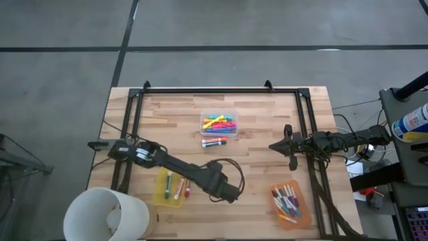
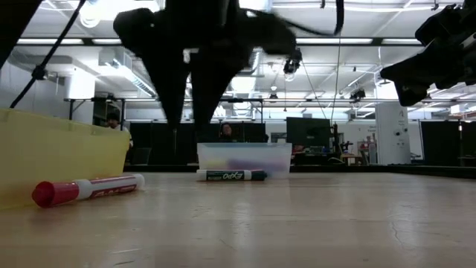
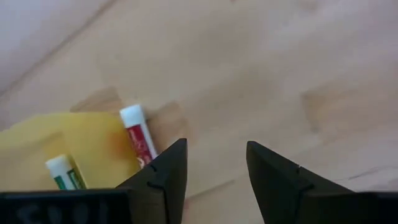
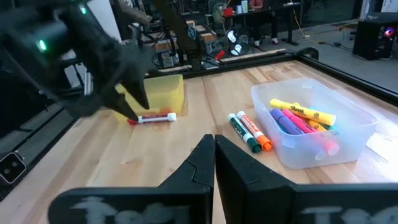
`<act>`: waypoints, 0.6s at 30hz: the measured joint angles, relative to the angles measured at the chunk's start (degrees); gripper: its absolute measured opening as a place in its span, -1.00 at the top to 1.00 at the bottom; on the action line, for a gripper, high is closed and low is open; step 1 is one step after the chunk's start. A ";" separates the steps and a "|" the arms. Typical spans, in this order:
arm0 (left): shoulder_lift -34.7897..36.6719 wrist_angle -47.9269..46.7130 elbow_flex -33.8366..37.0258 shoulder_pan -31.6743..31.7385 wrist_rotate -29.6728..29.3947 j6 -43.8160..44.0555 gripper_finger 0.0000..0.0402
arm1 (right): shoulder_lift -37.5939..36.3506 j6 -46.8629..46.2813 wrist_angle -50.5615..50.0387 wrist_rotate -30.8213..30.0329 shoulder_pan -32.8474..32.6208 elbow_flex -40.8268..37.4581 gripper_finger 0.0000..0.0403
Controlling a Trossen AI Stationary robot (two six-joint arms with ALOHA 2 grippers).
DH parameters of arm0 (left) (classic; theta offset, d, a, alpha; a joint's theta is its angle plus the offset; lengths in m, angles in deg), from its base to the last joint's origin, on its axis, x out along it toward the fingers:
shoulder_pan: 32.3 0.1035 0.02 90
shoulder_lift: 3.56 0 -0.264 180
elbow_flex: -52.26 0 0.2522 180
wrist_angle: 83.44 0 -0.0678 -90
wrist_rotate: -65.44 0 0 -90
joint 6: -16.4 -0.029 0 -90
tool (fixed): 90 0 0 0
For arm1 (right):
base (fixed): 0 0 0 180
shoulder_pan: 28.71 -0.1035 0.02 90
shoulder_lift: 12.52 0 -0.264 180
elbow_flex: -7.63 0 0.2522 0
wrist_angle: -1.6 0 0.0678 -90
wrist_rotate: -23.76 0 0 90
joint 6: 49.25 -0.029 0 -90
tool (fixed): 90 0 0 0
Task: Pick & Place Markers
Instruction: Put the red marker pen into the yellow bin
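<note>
Left gripper [image 3: 214, 177] spread apart, empty, above a red marker [image 3: 139, 138] lying just outside the yellow bin [image 1: 160, 191] near the table's [image 1: 254, 174] front-left edge. Right gripper [image 4: 214, 163] pressed together, idle. Risk: off-centre descent nudging marker away.

Wooden table [image 1: 261, 167] with clear bin [image 1: 219, 120], yellow bin [image 1: 162, 191], orange bin [image 1: 289, 202], three loose markers [image 1: 214, 142] beside bins.
</note>
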 joint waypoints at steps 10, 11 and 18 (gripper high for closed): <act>-2.11 -2.63 5.35 0.68 3.18 2.26 0.21 | 0.00 0.02 0.00 0.02 0.00 0.00 0.96; -2.11 -2.66 6.01 0.79 3.22 2.26 0.21 | 0.00 0.00 0.00 0.00 0.02 0.02 0.96; -2.11 -2.61 9.44 1.47 3.57 2.24 0.21 | 0.00 0.00 0.00 0.02 0.00 0.00 0.96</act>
